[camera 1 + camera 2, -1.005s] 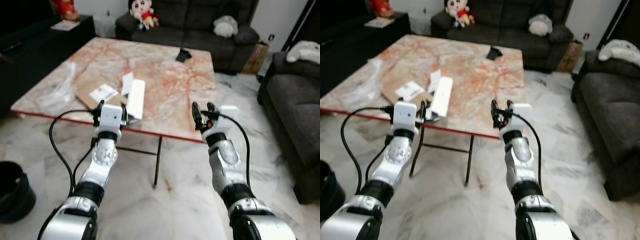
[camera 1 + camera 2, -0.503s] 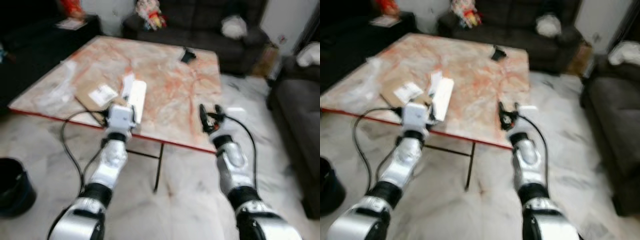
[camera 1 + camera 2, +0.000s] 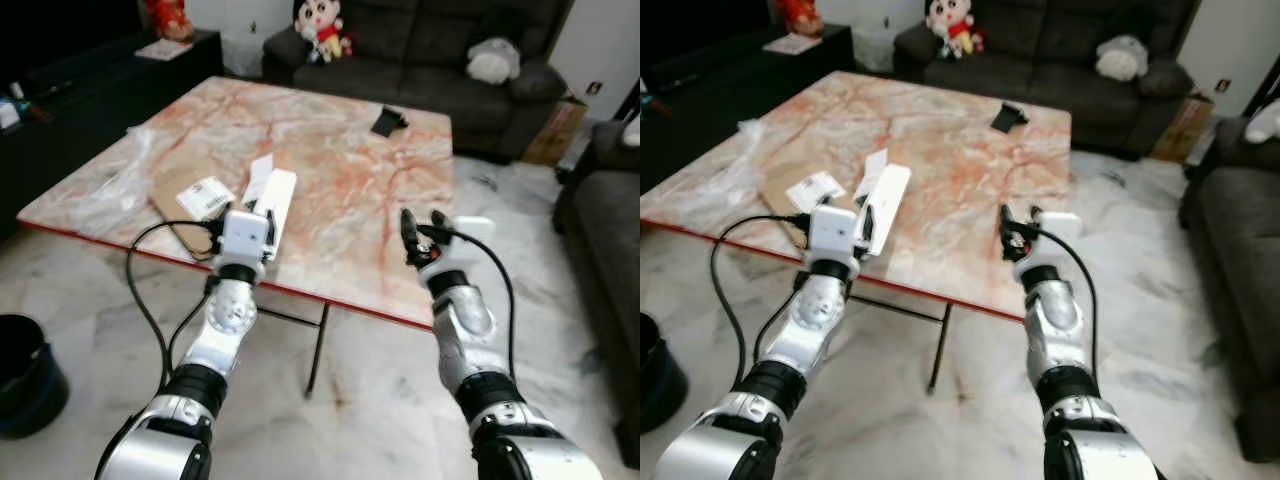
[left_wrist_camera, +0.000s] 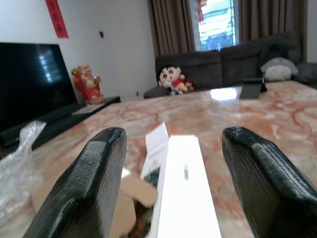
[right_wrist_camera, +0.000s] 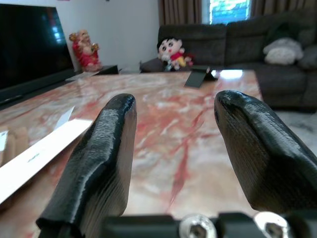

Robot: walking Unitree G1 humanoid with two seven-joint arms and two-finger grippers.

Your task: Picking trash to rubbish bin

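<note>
Trash lies on the marble table (image 3: 330, 160): a long white box (image 3: 276, 197), a paper slip (image 3: 259, 170), a brown cardboard sheet with a white label (image 3: 190, 190) and a crumpled clear plastic bag (image 3: 115, 180). My left gripper (image 4: 171, 144) is open at the table's near edge, just short of the white box (image 4: 185, 188), which lies ahead between its fingers. My right gripper (image 3: 420, 222) is open over the near right part of the table, holding nothing. A black rubbish bin (image 3: 25, 375) stands on the floor at the far left.
A small black object (image 3: 386, 122) stands at the table's far side. Dark sofas (image 3: 440, 50) with plush toys close off the back and the right. A dark TV cabinet (image 3: 70, 90) runs along the left. Marble floor (image 3: 360, 400) lies open under and before the table.
The whole view has shifted and cleared after a blur, so the camera has moved. Both arms keep the same raised pose with open fingers, now a little further over the table edge.
</note>
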